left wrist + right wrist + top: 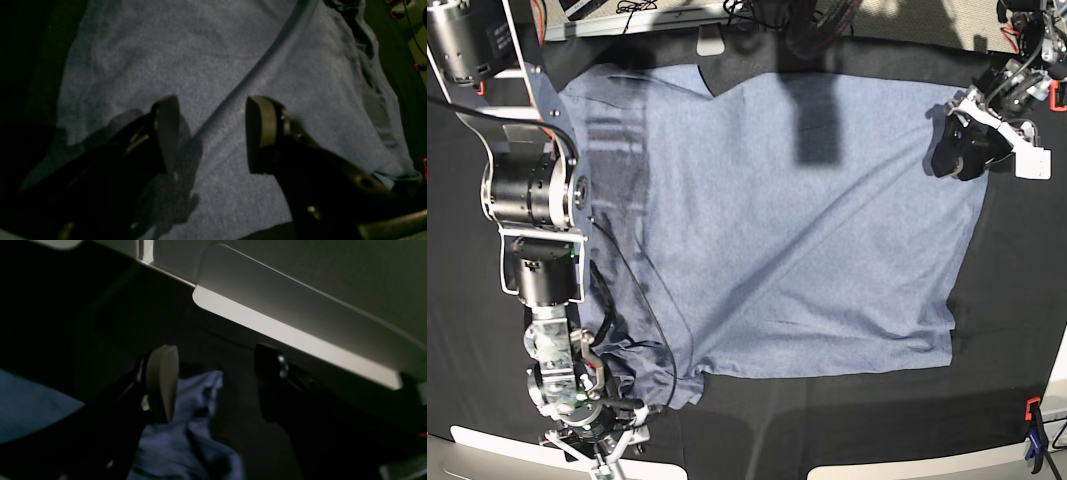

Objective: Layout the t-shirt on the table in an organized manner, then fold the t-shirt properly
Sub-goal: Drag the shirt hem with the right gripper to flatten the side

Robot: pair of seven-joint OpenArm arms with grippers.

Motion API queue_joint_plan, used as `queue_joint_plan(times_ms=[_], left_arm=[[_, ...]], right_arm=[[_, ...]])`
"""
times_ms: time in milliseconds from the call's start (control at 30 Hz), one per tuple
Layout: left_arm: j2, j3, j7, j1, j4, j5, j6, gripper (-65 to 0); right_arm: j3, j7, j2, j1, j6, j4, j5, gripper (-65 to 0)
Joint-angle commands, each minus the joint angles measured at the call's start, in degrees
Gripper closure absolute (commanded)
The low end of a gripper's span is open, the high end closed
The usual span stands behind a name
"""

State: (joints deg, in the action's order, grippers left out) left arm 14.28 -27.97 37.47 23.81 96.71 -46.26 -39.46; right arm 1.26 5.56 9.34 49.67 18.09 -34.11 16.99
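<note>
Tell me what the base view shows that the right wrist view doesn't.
Only the base view shows the whole t-shirt spread over the table, both arms, the left gripper at the shirt's far corner and a clamp at the table edge. Only the right wrist view shows, up close, the right gripper with its jaws apart and a bunched sleeve lying below them, ungripped. Both show the blue-grey shirt on black cloth.
</note>
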Motion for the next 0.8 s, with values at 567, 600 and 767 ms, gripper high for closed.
queue_joint_plan(times_ms=[567, 600, 767], left_arm=[[0.66, -0.26, -1.57, -0.04, 0.79, 1.88, -0.54, -29.0], [0.66, -0.26, -1.57, -0.04, 0.79, 1.88, -0.54, -29.0], [0.68, -0.26, -2.25, -0.17, 0.79, 1.88, -0.54, -29.0]], right_arm=[[0.22, 20.46, 0.85, -14.69, 9.14, -28.20, -18.40, -22.8], [0.28, 21.49, 0.96, -16.98, 9.11, -31.82, -19.26, -22.8], [1.20, 24.92, 0.98, -27.63, 9.11, -47.19, -20.68, -22.8]])
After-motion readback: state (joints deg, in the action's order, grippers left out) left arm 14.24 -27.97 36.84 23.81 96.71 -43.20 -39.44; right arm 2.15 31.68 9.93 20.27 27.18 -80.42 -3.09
